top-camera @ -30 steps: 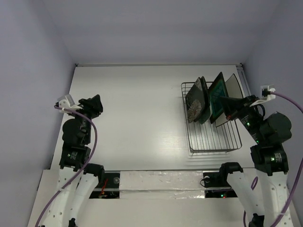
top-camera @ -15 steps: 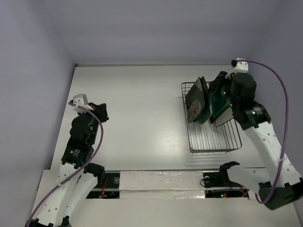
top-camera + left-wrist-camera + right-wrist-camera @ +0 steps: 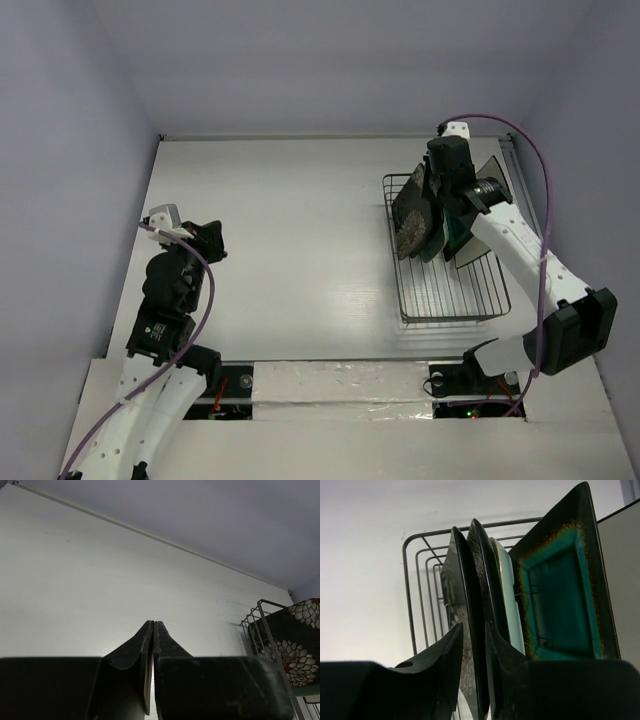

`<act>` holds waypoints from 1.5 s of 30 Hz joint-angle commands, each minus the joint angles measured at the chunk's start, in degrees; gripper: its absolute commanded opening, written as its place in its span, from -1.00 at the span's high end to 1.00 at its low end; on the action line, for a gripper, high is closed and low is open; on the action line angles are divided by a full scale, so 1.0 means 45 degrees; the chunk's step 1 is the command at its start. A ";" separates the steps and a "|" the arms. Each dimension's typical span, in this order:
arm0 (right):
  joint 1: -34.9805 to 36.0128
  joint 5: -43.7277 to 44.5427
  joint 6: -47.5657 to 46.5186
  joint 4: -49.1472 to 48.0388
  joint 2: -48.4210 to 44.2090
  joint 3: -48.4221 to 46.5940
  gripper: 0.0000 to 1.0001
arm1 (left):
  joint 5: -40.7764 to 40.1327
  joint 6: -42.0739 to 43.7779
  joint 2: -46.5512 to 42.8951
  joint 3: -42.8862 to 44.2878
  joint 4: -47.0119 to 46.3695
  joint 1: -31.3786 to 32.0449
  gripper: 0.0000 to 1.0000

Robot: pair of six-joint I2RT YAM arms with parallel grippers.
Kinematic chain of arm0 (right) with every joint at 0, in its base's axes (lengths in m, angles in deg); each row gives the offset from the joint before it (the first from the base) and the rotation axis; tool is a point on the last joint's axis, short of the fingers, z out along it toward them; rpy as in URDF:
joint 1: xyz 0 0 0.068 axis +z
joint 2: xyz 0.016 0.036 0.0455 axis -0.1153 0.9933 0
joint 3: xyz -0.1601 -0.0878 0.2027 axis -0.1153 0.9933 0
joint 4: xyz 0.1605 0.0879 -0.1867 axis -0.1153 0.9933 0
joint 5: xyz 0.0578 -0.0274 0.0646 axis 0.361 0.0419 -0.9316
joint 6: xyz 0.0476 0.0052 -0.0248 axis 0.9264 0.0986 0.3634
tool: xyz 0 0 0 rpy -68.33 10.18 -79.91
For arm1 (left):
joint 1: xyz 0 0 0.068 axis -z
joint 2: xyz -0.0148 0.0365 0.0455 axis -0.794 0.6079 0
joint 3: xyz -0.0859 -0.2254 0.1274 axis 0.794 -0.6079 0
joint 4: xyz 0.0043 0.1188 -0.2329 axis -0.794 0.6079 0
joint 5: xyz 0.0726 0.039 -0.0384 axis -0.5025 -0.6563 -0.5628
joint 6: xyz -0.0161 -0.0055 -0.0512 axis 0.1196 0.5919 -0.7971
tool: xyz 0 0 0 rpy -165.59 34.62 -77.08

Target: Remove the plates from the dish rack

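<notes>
The dish rack (image 3: 450,300) stands at the right with the plates upright in its far half. From left to right they are the black flowered plate (image 3: 410,228), a second dark patterned plate, the mint-green plate (image 3: 509,600), the teal-centred plate (image 3: 460,222) and the white plate (image 3: 490,168). My right gripper (image 3: 437,198) reaches over the plates from behind. In the right wrist view it (image 3: 474,626) is open, with one jaw on each side of the flowered plate's (image 3: 462,575) top edge. My left gripper (image 3: 214,240) is shut and empty above the table at the left; it also shows in the left wrist view (image 3: 152,625).
The white table (image 3: 300,230) has walls at the back and on both sides. The near half of the rack (image 3: 455,290) holds only wire tines. The left wrist view shows the rack corner (image 3: 260,622) and the flowered plate (image 3: 295,640) at its right edge.
My right arm has swung from the rack's right side up and over its back, bringing the gripper onto the flowered plate's edge. My left arm has shifted slightly.
</notes>
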 commanded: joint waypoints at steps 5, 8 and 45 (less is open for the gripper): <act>0.0244 0.1237 -0.0107 0.0536 0.0915 -0.0895 0.23 | 0.0037 0.0102 -0.0210 -0.0112 -0.0427 0.0038 1.00; 0.0244 0.0966 -0.0184 0.0674 0.1404 -0.1012 0.22 | 0.0037 0.0102 -0.0210 -0.0112 -0.0407 0.0038 0.97; 0.3426 0.3136 -0.0344 -0.0121 0.0134 -0.4765 1.00 | 0.0037 0.0024 -0.0562 -0.0074 -0.0290 0.0038 -0.15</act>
